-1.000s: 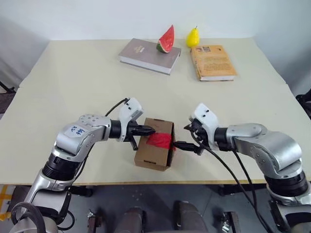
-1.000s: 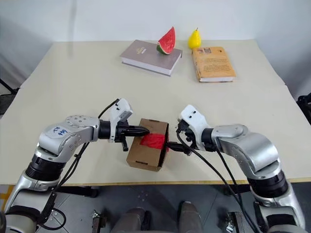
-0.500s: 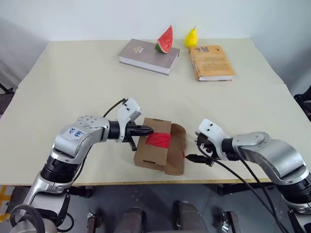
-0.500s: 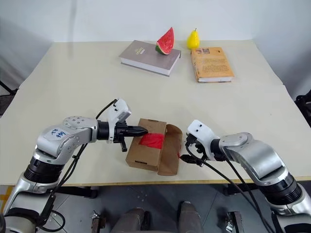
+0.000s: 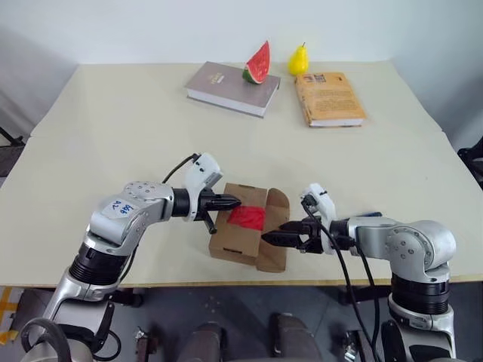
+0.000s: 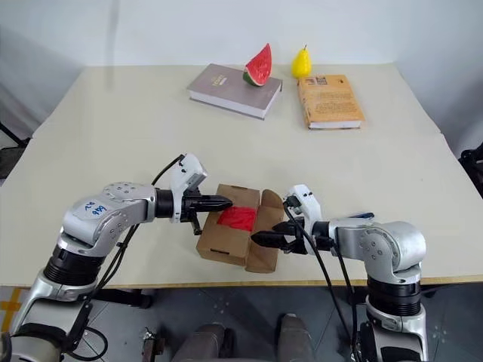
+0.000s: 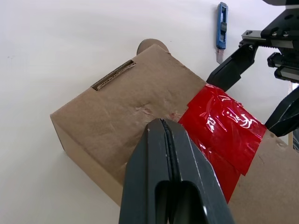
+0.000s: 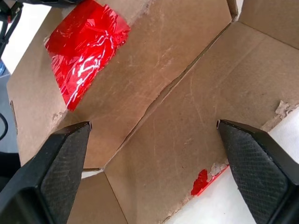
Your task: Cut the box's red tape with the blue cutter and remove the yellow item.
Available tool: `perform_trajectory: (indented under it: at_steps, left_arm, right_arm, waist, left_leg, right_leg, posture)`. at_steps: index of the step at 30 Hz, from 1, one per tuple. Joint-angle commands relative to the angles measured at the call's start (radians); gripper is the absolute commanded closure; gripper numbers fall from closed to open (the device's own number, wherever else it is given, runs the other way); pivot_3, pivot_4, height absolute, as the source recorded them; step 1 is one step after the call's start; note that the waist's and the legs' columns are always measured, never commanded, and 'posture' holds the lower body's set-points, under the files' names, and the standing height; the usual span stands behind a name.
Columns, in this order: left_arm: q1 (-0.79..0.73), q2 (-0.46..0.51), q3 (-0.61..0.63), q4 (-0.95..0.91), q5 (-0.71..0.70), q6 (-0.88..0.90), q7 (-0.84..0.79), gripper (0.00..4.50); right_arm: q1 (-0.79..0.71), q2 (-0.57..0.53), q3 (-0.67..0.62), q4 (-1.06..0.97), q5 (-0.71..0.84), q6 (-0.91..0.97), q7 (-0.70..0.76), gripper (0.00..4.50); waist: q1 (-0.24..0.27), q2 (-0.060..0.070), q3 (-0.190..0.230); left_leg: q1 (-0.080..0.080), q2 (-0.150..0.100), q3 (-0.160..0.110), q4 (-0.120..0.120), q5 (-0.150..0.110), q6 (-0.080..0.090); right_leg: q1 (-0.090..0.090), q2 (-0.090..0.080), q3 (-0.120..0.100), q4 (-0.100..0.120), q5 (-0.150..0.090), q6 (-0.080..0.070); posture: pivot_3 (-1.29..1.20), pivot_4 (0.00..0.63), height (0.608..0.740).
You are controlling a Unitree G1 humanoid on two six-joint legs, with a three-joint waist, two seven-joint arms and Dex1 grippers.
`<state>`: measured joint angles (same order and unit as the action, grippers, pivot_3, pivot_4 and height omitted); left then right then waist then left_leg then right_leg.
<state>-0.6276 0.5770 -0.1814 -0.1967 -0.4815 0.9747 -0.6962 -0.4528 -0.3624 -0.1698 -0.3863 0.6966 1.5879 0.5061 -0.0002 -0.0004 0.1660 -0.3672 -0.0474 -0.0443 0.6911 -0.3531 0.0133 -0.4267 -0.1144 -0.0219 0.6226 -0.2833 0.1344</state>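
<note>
1. Over on the left, the left hand [image 5: 230, 202] has its fingers pressed together with nothing between them, tips resting on the box [image 5: 241, 230] at its left top edge; that looks like a brace to pin the carton to the table [image 5: 113, 136].
2. The box sits near the front edge of the table, between the two hands. Its red tape [image 5: 247, 217] clings to the closed left flap, while the right flap hangs folded out, so the seam reads as already cut.
3. The blue cutter [image 7: 222, 18] lies flat on the table to the right of the box, clear of both hands; I'd say its job is done.
4. On the right, the right hand [image 5: 281, 236] has its fingers spread wide and empty, pointing at the opened flap, probably lining up to lift the taped flap or reach inside.
5. The yellow item isn't visible; I judge it's inside.
</note>
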Motion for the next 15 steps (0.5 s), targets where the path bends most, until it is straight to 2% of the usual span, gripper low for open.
perform_trajectory:
  at_steps: [1, 9, 15]
  left_arm:
    - [0.027, 0.014, -0.005, 0.009, 0.039, 0.032, 0.035, 4.50]
    - [0.032, 0.023, -0.006, 0.007, 0.038, 0.034, 0.028, 4.50]
    - [0.020, 0.046, -0.027, 0.020, 0.033, 0.037, -0.012, 4.50]
  right_arm:
    - [0.055, -0.028, -0.032, 0.015, 0.023, 0.026, -0.055, 0.02]
    - [0.092, -0.086, -0.182, 0.039, 0.195, 0.026, -0.097, 0.02]
    - [0.128, -0.060, -0.185, 0.096, 0.271, 0.026, -0.155, 0.02]
  waist:
    - [0.001, 0.000, -0.001]
    - [0.001, 0.000, -0.001]
    - [-0.002, 0.000, -0.001]
  left_leg:
    - [0.000, 0.000, 0.000, 0.000, 0.000, 0.000]
    - [-0.001, 0.000, 0.000, 0.000, 0.000, 0.000]
    - [0.000, 0.001, 0.000, -0.001, 0.000, 0.000]
  right_leg:
    - [0.000, 0.000, 0.000, 0.000, 0.000, 0.000]
    - [0.000, 0.000, 0.001, -0.001, 0.000, 0.000]
    - [0.000, 0.000, 0.002, -0.002, 0.000, 0.000]
  posture:
    - [0.00, 0.150, 0.740]
    - [0.00, 0.150, 0.740]
    - [0.00, 0.150, 0.740]
